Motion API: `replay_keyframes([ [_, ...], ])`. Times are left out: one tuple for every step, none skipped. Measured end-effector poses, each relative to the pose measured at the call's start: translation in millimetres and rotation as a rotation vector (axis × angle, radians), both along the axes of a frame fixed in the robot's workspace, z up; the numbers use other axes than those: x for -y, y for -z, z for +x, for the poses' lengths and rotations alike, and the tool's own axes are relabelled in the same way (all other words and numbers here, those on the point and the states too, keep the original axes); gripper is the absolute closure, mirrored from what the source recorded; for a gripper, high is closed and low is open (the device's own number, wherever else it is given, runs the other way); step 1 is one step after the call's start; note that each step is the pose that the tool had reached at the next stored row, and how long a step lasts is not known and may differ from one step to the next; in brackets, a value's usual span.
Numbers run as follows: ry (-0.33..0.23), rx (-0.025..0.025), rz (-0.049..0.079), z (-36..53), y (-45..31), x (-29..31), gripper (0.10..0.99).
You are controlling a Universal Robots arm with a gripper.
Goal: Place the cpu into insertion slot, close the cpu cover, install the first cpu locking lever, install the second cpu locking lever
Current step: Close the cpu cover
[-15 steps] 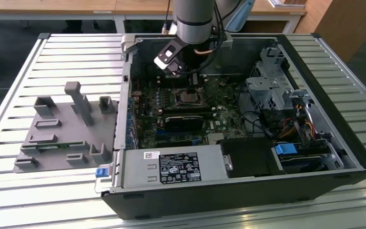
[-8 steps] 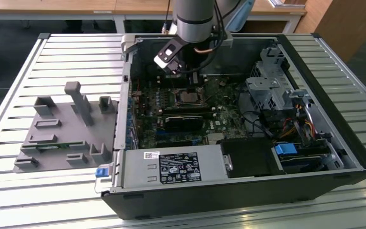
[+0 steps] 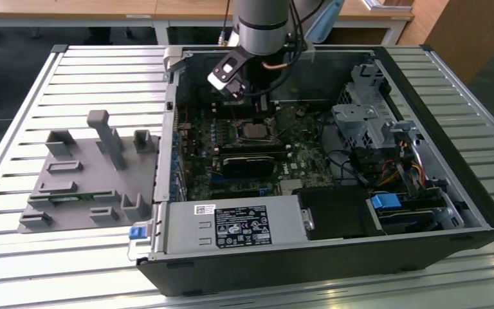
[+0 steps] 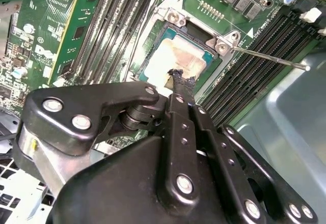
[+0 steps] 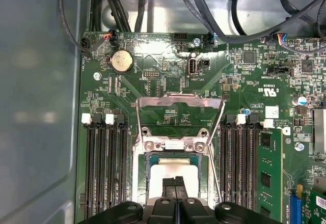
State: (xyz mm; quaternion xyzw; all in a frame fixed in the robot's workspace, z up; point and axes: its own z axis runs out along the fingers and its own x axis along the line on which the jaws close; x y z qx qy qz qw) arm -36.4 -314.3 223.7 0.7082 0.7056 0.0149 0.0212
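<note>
Cpu [image 5: 173,175] is lying in the insertion slot [image 5: 147,175], and we are resting our gripper [image 4: 181,77]'s clenched, empty fingertips on its silver top; beyond it, the cpu cover [image 5: 181,101] is lying flipped open over the green board [image 5: 168,76].

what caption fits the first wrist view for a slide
Shut black gripper at the silver-grey square cpu seated in the green circuit board; thin silvery metal cpu cover open.
</note>
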Motion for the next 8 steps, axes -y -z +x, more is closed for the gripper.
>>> replay_keyframes([
  [0.000, 0.0001, 0.000, 0.0, -0.7, 0.0, 0.980],
  [0.000, 0.0001, 0.000, 0.0, -1.5, 0.0, 0.980],
  [0.000, 0.0001, 0.000, 0.0, -2.3, 0.0, 0.980],
  [0.000, 0.0000, 0.000, 0.0, -3.1, 0.0, 0.980],
  [0.000, 0.0001, 0.000, 0.0, -4.1, 0.0, 0.980],
  [0.000, 0.0001, 0.000, 0.0, -5.2, 0.0, 0.980],
  [0.000, 0.0001, 0.000, 0.0, -6.7, 0.0, 0.980],
  [0.000, 0.0000, 0.000, 0.0, -8.3, 0.0, 0.980],
])
